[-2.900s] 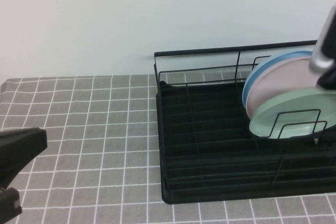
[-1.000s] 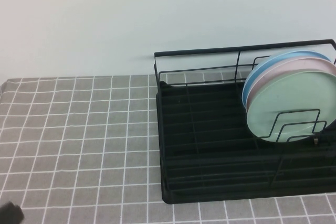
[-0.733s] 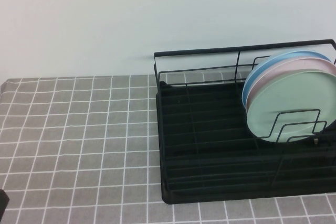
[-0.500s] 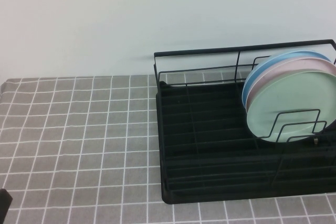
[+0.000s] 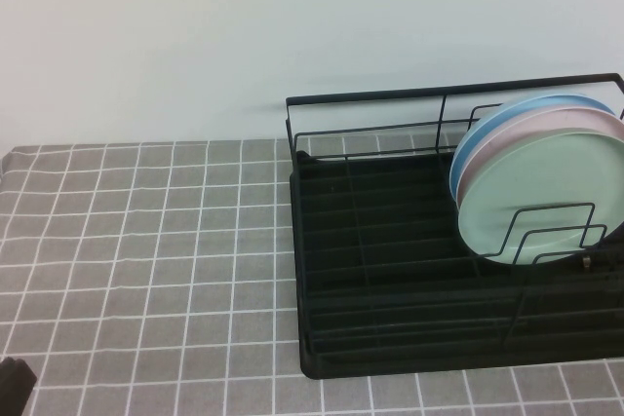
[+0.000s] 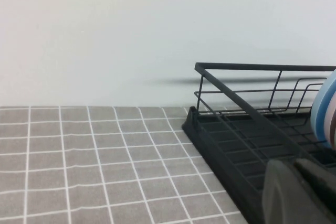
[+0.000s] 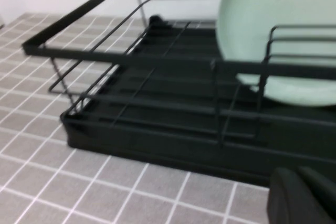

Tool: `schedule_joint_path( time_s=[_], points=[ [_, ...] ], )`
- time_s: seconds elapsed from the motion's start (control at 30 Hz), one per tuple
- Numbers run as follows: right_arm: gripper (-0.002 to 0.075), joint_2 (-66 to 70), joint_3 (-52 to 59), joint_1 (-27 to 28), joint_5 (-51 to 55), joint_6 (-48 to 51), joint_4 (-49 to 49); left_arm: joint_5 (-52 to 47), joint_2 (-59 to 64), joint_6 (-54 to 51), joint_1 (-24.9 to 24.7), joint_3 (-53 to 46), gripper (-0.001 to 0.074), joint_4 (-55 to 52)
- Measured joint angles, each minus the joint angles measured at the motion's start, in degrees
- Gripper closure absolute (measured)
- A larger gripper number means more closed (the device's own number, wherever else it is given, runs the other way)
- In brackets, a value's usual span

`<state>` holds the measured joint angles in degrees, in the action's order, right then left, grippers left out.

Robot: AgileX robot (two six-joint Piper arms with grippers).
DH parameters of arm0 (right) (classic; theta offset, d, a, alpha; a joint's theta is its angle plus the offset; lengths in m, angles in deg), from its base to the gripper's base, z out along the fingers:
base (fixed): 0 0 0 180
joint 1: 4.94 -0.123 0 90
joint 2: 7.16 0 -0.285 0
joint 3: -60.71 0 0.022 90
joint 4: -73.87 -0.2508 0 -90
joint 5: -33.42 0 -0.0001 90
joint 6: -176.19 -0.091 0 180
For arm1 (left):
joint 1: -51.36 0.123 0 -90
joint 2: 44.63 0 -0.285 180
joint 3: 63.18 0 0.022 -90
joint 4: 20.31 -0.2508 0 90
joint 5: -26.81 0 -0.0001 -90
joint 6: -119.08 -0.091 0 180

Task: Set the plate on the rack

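The mint-green plate stands upright in the black wire rack, leaning on the pink plate behind it, held by the wire dividers. It also shows in the right wrist view, with the rack in front of it. No gripper touches it. My left gripper is shut and empty, high above the table at the near left, away from the rack; only a dark corner of it shows in the high view. My right gripper is shut and empty, just outside the rack's near side.
A pink plate and a light blue plate stand behind the green one. The rack's left half holds nothing. Grey tiled cloth covers the table to the left. A white wall lies behind.
The right arm has left the plate and the high view; the plate went from tilted to upright in the dividers. The left gripper pulled back to the near left corner.
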<state>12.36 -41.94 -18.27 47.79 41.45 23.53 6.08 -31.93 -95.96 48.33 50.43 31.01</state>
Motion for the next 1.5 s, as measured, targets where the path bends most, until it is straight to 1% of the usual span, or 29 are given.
schedule_joint_path(
  time_s=[0.13, 0.37, 0.5, 0.6, 0.67, 0.77, 0.8, 0.97, 1.47, 1.5],
  points=[
    [0.0727, 0.00, 0.00, 0.00, 0.71, 0.00, 0.00, -0.25, 0.00, 0.00, 0.00, -0.99, 0.0735, -1.75],
    [0.0727, 0.00, 0.00, 0.00, 1.96, 0.10, 0.00, -1.34, -0.98, 0.00, 0.00, -3.79, 0.0735, -13.09],
    [0.0727, 0.00, 0.00, 0.00, 1.96, 0.10, -0.30, -0.12, -3.19, 1.19, 0.00, -5.57, 0.0735, -16.95],
    [0.0727, 0.00, 0.00, 0.00, 1.96, 0.10, -0.36, 0.79, -4.72, 10.82, 0.00, -6.60, 0.0735, -24.55],
    [0.0727, 0.00, 0.00, 0.00, 1.96, 0.10, -0.39, 1.03, -5.33, 21.18, 0.00, -7.75, 0.0735, -31.52],
    [0.0727, 0.00, 0.00, 0.00, 1.96, 0.10, -0.49, 0.65, -6.51, 31.99, 0.00, -9.75, 0.0735, -39.33],
    [0.0727, 0.00, 0.00, 0.00, 1.96, 0.10, -0.49, 0.65, -6.51, 33.29, 0.00, -10.33, 0.0735, -40.20],
    [0.0727, 0.00, 0.00, 0.00, 1.96, 0.10, -0.49, 0.37, -6.51, 33.02, 0.00, -12.36, 0.0735, -39.50],
    [0.0727, 0.00, 0.00, 0.00, 1.96, 0.19, -0.49, 0.59, -6.51, 33.33, 0.00, -12.36, 0.0735, -39.42],
    [0.0729, 0.58, 1.90, 0.12, 1.95, 0.15, -0.65, 0.59, -6.51, 33.33, 0.00, -12.36, 0.0735, -39.42]
  ],
)
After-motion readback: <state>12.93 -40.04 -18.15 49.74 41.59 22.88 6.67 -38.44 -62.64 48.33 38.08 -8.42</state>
